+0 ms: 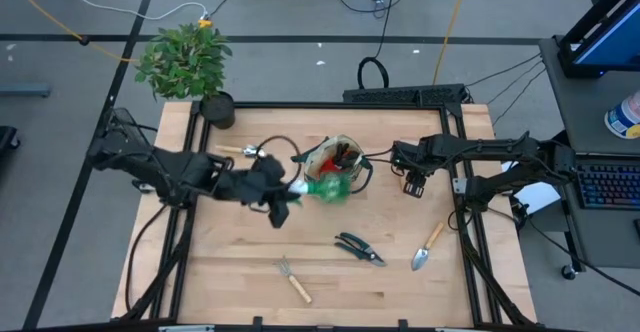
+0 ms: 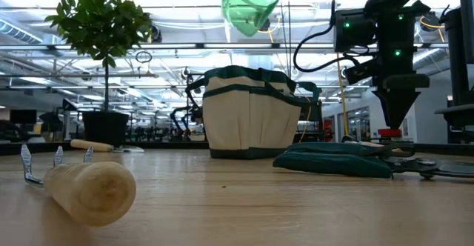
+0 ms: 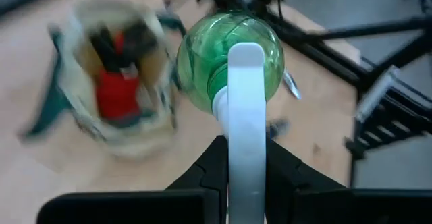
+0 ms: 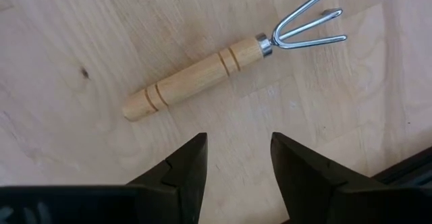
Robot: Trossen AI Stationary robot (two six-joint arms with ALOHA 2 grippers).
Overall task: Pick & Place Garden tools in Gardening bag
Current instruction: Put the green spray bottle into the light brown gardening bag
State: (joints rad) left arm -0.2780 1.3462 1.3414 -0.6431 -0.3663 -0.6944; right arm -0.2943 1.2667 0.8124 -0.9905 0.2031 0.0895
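Pale wooden table (image 1: 230, 262): left gripper (image 1: 283, 194) clenches green-white sprayer (image 1: 328, 189) at seven o'clock of beige canvas bag (image 1: 336, 159); right gripper (image 1: 414, 184) released.

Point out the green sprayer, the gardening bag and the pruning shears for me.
green sprayer (image 3: 229, 65): left wrist view, on its round green bottle.
gardening bag (image 2: 248, 116): low view, on its beige canvas side.
pruning shears (image 1: 358, 248): high view, on the dark handles near the pivot.

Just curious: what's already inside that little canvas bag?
Inside the gardening bag, something red and black shows, apparently gloves. Anything beneath them is covered.
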